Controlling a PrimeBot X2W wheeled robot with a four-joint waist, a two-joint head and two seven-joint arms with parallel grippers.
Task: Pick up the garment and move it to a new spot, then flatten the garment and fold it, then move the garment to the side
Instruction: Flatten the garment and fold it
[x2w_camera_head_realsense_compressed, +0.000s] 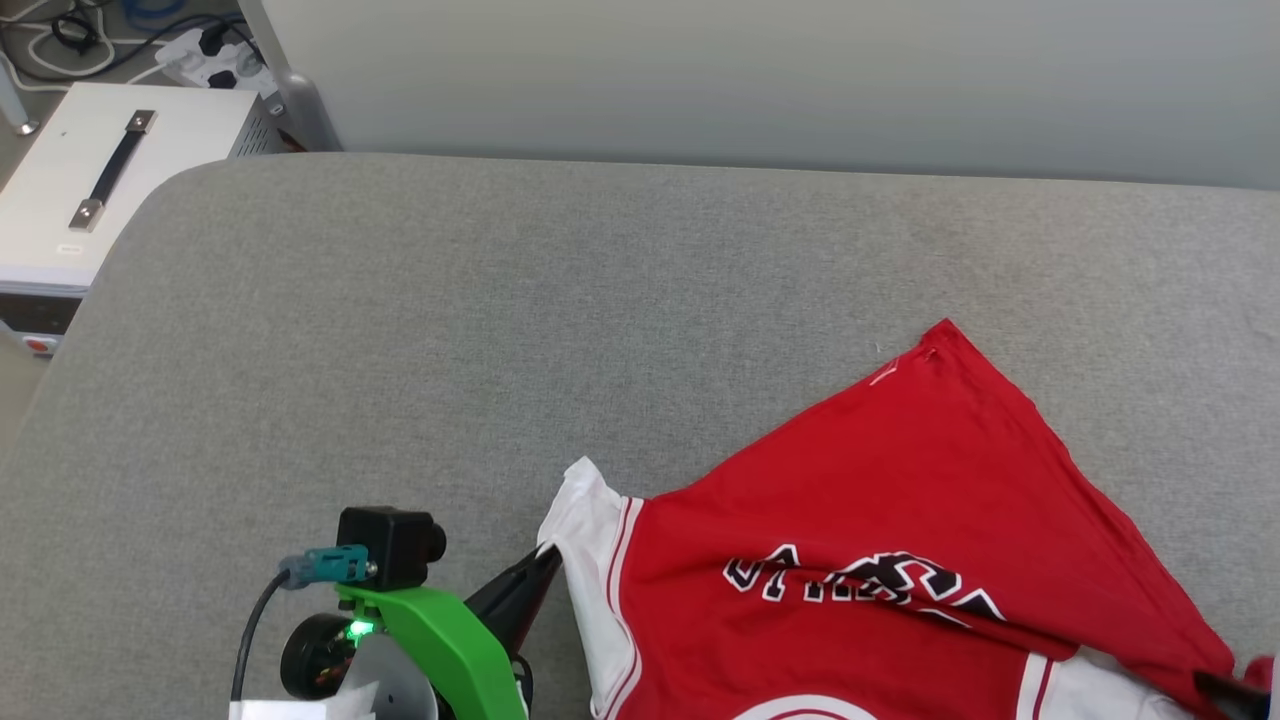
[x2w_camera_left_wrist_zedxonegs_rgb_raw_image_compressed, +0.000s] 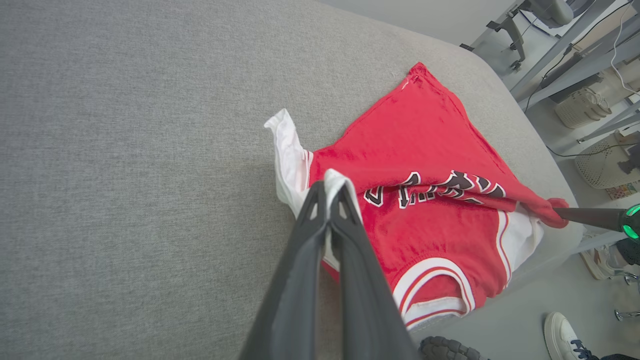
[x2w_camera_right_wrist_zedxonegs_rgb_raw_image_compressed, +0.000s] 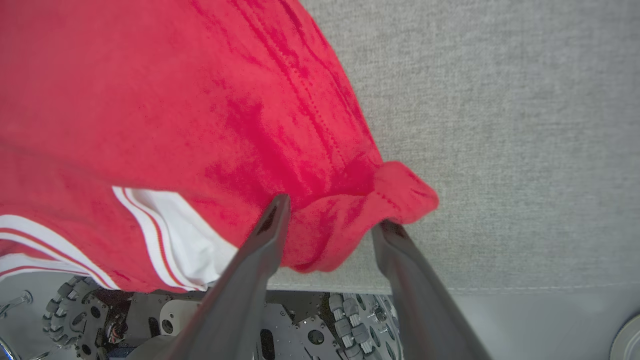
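Head view: looking at garment (x2w_camera_head_realsense_compressed: 900, 480) first. Lying front-up on near-right part of grey padded top (x2w_camera_head_realsense_compressed: 500, 300), 1 hem corner pointing away, dark lettering (x2w_camera_head_realsense_compressed: 860, 580) creased under a fold. Collar (x2w_camera_left_wrist_zedxonegs_rgb_raw_image_compressed: 435, 290) at near edge and, per left wrist view, hanging slightly over it. Not flat, not folded.

Pinched at white sleeve (x2w_camera_head_realsense_compressed: 585, 510) by left gripper (x2w_camera_head_realsense_compressed: 545, 565): jaws clenched tight on fabric, sleeve edge standing up between tips in left wrist view. At opposite side, right gripper (x2w_camera_right_wrist_zedxonegs_rgb_raw_image_compressed: 332, 212) w/ jaws spread wide, bunched red hem corner (x2w_camera_right_wrist_zedxonegs_rgb_raw_image_compressed: 395, 195) sitting between them but not squeezed as far as can be seen, so open around it, not gripping.

Judging step: tail end of move-to-new-spot, going into flatten. Fold + move aside not begun.

Next, prob: take or clear that red corner w/o dragging it, then draw both sides apart to pull out crease across lettering, lay sleeve flat, keep collar from sliding off edge. Thin soft cloth, so gentle, even tension needed.

Beyond top: white box (x2w_camera_head_realsense_compressed: 60, 200) w/ strap handle at far left, well apart; a person's shoe (x2w_camera_left_wrist_zedxonegs_rgb_raw_image_compressed: 562, 335) on floor by near edge.
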